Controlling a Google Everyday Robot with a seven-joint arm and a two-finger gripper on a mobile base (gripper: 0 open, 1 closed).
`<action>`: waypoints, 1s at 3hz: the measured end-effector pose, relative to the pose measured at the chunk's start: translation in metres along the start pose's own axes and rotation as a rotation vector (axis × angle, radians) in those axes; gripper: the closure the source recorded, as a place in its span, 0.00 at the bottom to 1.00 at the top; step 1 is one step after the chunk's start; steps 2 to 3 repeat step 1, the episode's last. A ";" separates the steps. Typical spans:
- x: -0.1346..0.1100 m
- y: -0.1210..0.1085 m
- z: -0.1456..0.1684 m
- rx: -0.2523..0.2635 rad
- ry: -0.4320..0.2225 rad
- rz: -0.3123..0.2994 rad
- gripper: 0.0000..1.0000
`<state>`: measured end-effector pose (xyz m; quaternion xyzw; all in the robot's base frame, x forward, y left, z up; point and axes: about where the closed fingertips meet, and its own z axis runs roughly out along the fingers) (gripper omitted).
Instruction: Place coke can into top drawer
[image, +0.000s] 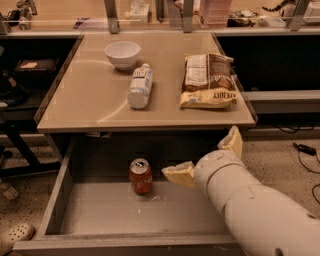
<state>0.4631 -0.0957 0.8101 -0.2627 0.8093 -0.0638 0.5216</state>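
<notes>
The coke can (141, 176), red-orange with a silver top, stands upright inside the open top drawer (150, 212), near its back wall and left of the middle. My gripper (205, 157) is at the right side of the drawer, just right of the can and apart from it. It is open and empty. One pale finger (179, 173) points left toward the can with a small gap between them; the other finger (232, 142) sticks up near the tabletop's front right corner. My white arm fills the lower right.
On the tabletop (90, 100) lie a white bowl (122, 53), a white plastic bottle (140, 86) on its side and a chip bag (208, 81). Dark shelves stand on both sides. A cable (302, 148) lies on the floor at right.
</notes>
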 end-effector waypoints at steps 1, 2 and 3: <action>0.004 -0.005 -0.001 0.008 0.013 -0.035 0.00; 0.004 -0.005 -0.001 0.008 0.013 -0.035 0.00; 0.004 -0.005 -0.001 0.008 0.013 -0.035 0.00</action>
